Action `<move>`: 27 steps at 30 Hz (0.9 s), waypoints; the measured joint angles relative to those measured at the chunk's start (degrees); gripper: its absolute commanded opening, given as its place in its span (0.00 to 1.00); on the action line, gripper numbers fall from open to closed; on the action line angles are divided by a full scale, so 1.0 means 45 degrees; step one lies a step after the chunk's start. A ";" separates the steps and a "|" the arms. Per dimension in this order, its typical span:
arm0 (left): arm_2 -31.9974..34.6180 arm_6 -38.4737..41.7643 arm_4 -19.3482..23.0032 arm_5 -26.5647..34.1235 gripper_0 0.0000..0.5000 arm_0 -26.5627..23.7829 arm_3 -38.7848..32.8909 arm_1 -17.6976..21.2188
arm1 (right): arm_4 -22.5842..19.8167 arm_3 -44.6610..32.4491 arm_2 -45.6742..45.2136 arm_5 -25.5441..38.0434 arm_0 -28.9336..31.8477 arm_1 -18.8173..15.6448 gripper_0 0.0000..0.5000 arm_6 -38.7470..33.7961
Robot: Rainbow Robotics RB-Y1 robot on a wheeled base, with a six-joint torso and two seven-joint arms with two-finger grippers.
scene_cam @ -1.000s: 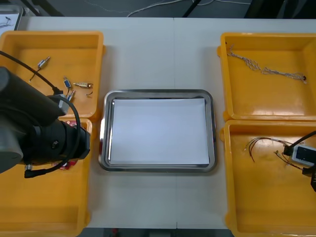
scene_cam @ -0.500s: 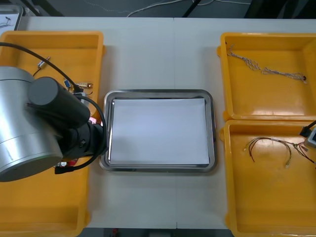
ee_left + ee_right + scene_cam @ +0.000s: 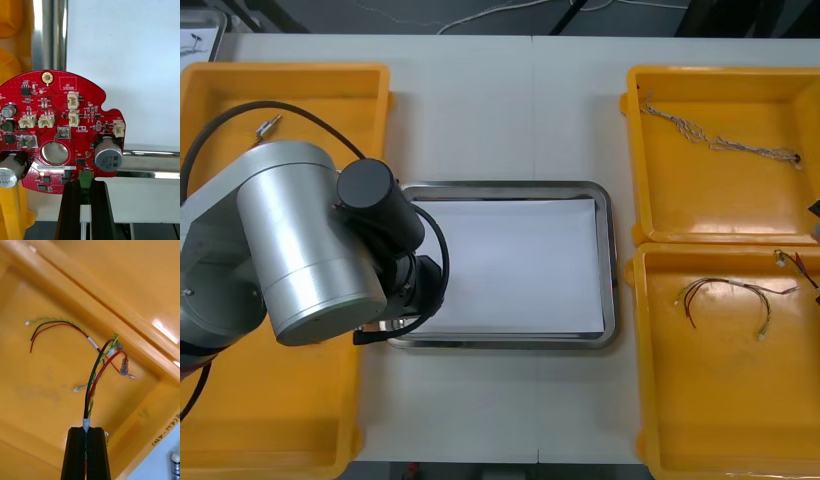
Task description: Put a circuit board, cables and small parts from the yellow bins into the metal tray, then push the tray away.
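Front view: left arm (image 3: 300,240) covered the metal tray's (image 3: 612,262) left edge; left pincer (image 3: 85,184) gripped the circuit board (image 3: 63,127), right pincer (image 3: 85,432) the cable (image 3: 93,382).

Round red circuit board (image 3: 63,131): white silkscreen box reads "QC STICKER", just beside the gold-ringed hole. Silver capacitor (image 3: 108,159) is marked "330". Second capacitor (image 3: 9,176), at the board's opposite edge, also "330". Some remaining silkscreen is too small to read. Yellow bin (image 3: 165,435) wall: handwritten bracketed mark, illegible.
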 measured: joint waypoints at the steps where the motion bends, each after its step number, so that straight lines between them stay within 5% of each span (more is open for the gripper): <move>1: -0.0095 0.0000 -0.0001 0.0000 0.00 -0.0042 0.0024 -0.0062 | 0.0055 -0.0021 0.0039 0.0001 -0.0039 0.0000 0.00 -0.0386; 12: -0.0725 -0.0006 -0.0602 -0.0463 0.00 -0.0138 0.0904 -0.0903 | 0.0064 -0.0152 0.0365 0.0002 -0.0145 -0.0001 0.00 -0.2627; 27: -0.1242 -0.0039 -0.0872 -0.1473 0.00 -0.0140 0.1603 -0.1296 | -0.0177 -0.1010 0.1542 0.0003 -0.0155 -0.0001 0.00 -0.3442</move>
